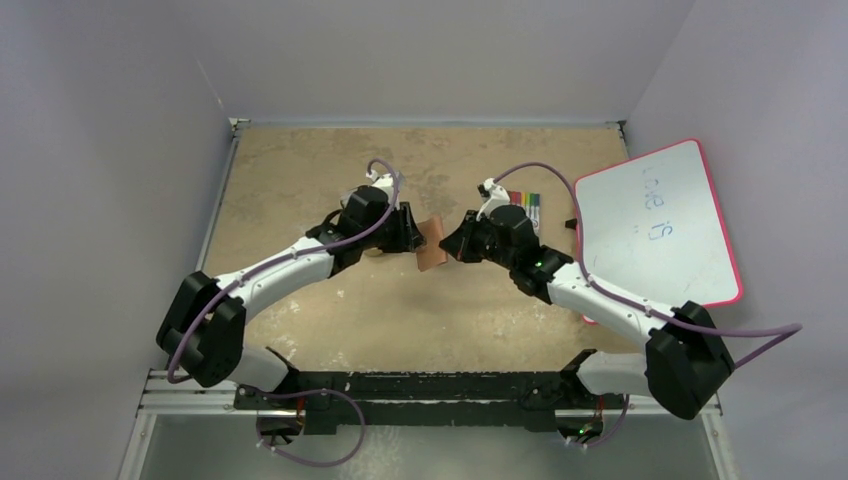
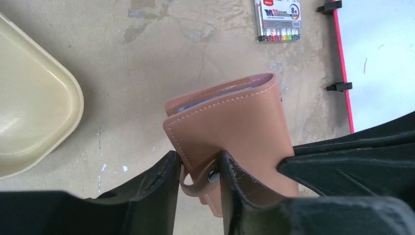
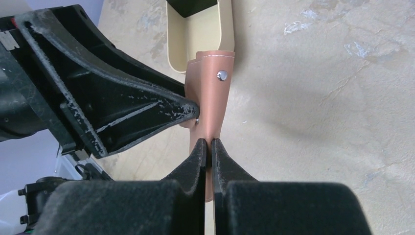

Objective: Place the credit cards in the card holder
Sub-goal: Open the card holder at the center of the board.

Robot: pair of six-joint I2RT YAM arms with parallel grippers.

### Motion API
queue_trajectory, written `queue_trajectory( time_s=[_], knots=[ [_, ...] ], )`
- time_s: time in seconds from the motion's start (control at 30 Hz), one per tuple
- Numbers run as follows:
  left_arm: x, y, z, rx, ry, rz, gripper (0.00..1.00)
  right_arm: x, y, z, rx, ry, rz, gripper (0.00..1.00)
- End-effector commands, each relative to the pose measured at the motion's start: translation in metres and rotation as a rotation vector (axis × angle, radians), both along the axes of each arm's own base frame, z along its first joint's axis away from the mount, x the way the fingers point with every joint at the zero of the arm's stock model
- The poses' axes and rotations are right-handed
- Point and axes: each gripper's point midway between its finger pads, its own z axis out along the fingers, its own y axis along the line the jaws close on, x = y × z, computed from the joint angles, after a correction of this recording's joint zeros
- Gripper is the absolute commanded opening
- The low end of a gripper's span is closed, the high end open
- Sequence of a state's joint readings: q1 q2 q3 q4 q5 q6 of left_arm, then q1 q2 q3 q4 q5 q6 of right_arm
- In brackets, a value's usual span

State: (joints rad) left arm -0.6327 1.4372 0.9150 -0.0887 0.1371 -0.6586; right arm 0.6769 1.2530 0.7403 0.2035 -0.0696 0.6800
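The brown leather card holder (image 1: 432,250) hangs in the air between both grippers, folded, with a strip of blue-grey inside showing at its top edge (image 2: 205,102). My left gripper (image 2: 198,169) is closing on the corner with the snap strap. My right gripper (image 3: 209,147) is shut on the thin opposite edge of the card holder (image 3: 213,98). In the top view the left gripper (image 1: 412,238) and right gripper (image 1: 452,245) face each other. No credit card shows clearly. A dark flat shape (image 3: 191,6) lies in the tray; I cannot tell what it is.
A tan oval tray (image 2: 34,112) sits on the table below the left arm and also shows in the right wrist view (image 3: 222,36). A pack of coloured markers (image 1: 527,205) and a pink-rimmed whiteboard (image 1: 655,225) lie at the right.
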Motion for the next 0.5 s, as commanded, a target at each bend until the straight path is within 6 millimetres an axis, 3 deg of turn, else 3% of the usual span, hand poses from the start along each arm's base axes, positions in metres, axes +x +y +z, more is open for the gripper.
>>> queue_trajectory(
  time_s=[0.0, 0.17, 0.3, 0.47],
  knots=[
    [0.006, -0.003, 0.004, 0.051, -0.053, -0.023, 0.30, 0.007, 0.013, 0.065, 0.107, -0.140, 0.013, 0.00],
    [0.005, 0.008, -0.002, 0.131, -0.059, -0.022, 0.18, 0.011, 0.008, 0.063, 0.079, -0.145, -0.008, 0.00],
    [0.003, 0.014, 0.002, 0.149, -0.065, -0.020, 0.17, 0.014, 0.006, 0.060, 0.058, -0.147, -0.026, 0.00],
    [-0.006, 0.016, 0.013, 0.129, -0.058, -0.028, 0.16, 0.006, 0.007, 0.034, 0.034, -0.075, 0.001, 0.00]
  ],
)
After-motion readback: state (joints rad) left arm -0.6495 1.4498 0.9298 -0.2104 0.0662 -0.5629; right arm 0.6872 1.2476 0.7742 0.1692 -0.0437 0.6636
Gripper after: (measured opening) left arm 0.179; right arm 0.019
